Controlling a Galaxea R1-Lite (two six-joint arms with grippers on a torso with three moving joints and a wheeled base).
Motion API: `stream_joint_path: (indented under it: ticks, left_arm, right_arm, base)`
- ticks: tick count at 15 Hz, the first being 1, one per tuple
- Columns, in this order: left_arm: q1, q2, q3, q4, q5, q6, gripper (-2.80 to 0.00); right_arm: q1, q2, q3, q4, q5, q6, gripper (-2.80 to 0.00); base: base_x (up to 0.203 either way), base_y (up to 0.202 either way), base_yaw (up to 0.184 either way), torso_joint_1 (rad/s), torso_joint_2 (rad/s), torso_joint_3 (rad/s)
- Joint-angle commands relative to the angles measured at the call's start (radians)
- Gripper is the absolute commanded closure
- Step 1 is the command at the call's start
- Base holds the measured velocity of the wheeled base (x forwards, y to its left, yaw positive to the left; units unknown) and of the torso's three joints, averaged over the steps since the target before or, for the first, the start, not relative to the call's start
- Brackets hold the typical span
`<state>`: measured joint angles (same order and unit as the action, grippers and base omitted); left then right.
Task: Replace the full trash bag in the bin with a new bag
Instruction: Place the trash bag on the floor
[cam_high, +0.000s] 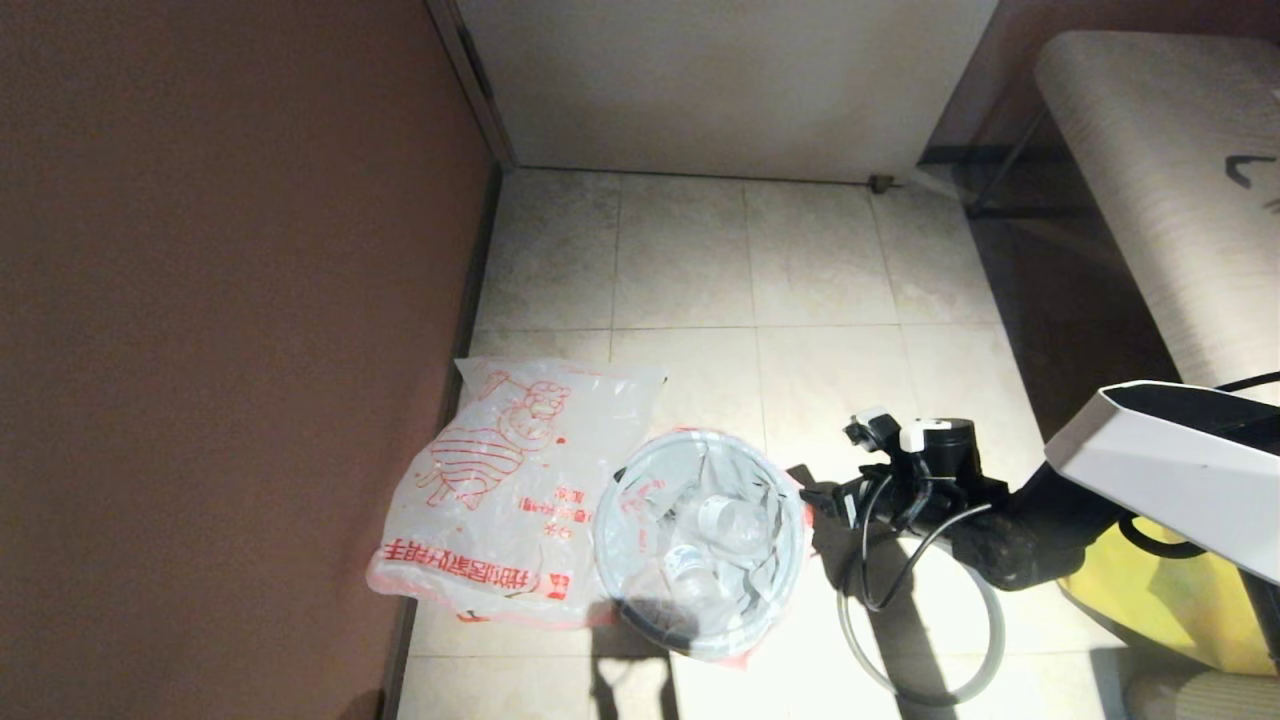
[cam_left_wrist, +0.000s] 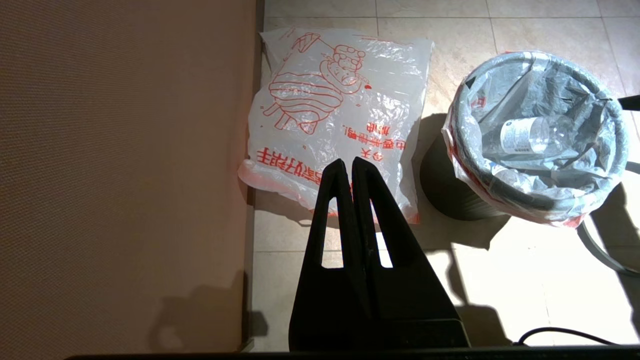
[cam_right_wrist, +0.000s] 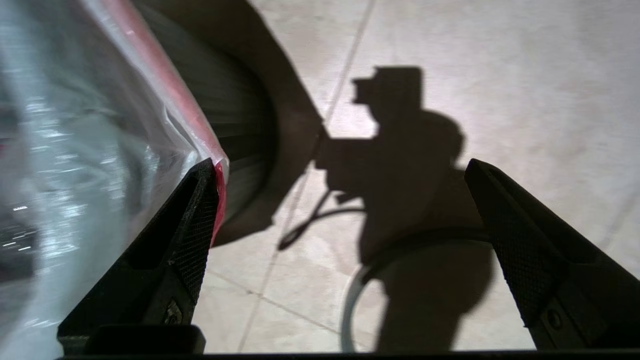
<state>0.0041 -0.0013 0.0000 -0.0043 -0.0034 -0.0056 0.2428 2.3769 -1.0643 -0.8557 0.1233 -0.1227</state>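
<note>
The full trash bag (cam_high: 720, 480) sits in the black ribbed bin (cam_left_wrist: 450, 195), its edge folded over the rim and clear bottles lying inside. The new bag (cam_high: 510, 490) lies flat on the floor tiles to the bin's left, against the brown wall, red cartoon print facing up. My right gripper (cam_right_wrist: 340, 167) is open, low at the bin's right side; one of its fingers (cam_right_wrist: 195, 220) touches the full trash bag's (cam_right_wrist: 75, 150) red-edged fold. My left gripper (cam_left_wrist: 348, 165) is shut and empty, held above the new bag's (cam_left_wrist: 330, 100) near edge.
A grey hoop (cam_high: 990, 610) lies on the floor to the right of the bin, under my right arm. A big yellow bag (cam_high: 1170, 590) stands at the far right. A brown wall (cam_high: 220, 350) closes the left side, and a pale bench (cam_high: 1170, 200) stands at the right.
</note>
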Motion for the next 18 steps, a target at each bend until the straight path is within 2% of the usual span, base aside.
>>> stream_joint_path:
  ticks: [1,3,7,14,18]
  left_arm:
    - [0.001,0.0,0.0,0.0,0.0,-0.001,0.0]
    - [0.001,0.0,0.0,0.0,0.0,-0.001,0.0]
    - [0.001,0.0,0.0,0.0,0.0,-0.001,0.0]
    - [0.001,0.0,0.0,0.0,0.0,-0.001,0.0]
    - [0.001,0.0,0.0,0.0,0.0,-0.001,0.0]
  right_arm:
    - [-0.015,0.023,-0.027,-0.019,-0.088,-0.041,-2.8]
    - [-0.049,0.035,-0.035,-0.076,-0.114,-0.061,-2.8]
    - [-0.076,0.021,-0.033,-0.08,-0.123,-0.061,-2.8]
    - [-0.075,0.018,-0.011,-0.076,-0.119,-0.03,-2.8]
    - [-0.059,-0.024,0.058,-0.064,-0.097,-0.009,-2.8]
  base:
    - [0.0,0.0,0.0,0.0,0.0,0.0]
    - [0.0,0.0,0.0,0.0,0.0,0.0]
    - [0.0,0.0,0.0,0.0,0.0,0.0]
    - [0.0,0.0,0.0,0.0,0.0,0.0]
    - [0.0,0.0,0.0,0.0,0.0,0.0]
